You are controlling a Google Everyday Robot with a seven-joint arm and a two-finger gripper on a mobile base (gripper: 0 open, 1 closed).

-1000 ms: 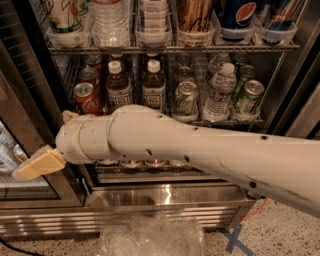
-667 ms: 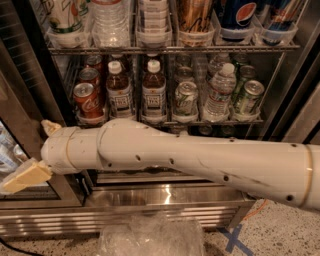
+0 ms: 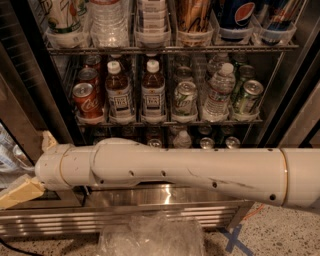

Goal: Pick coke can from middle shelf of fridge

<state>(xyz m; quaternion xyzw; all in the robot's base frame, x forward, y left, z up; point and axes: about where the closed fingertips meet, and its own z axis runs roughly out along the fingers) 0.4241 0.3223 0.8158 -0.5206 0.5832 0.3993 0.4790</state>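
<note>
The coke can (image 3: 86, 100), red with white script and a silver top, stands at the left end of the middle shelf (image 3: 167, 122), with more red cans in line behind it. The fridge (image 3: 31, 75) stands open toward me, so the shelf is exposed. My gripper (image 3: 21, 191) is at the lower left of the view, below and left of the coke can and outside the fridge, near the base panel. It holds nothing. My white arm (image 3: 190, 172) runs across the view below the middle shelf and hides the fridge's lowest shelf.
Two brown tea bottles (image 3: 152, 92), green-and-silver cans (image 3: 185, 98) and a water bottle (image 3: 220, 90) stand right of the coke can. The rack above holds Pepsi cans (image 3: 235, 15). A stainless base panel (image 3: 165, 197), a crumpled plastic bag (image 3: 150, 235) and a blue tape cross (image 3: 232, 239) lie below.
My arm has swung left and down across the fridge front. The gripper has shifted a little further left at the lower left. The cans and bottles have not moved.
</note>
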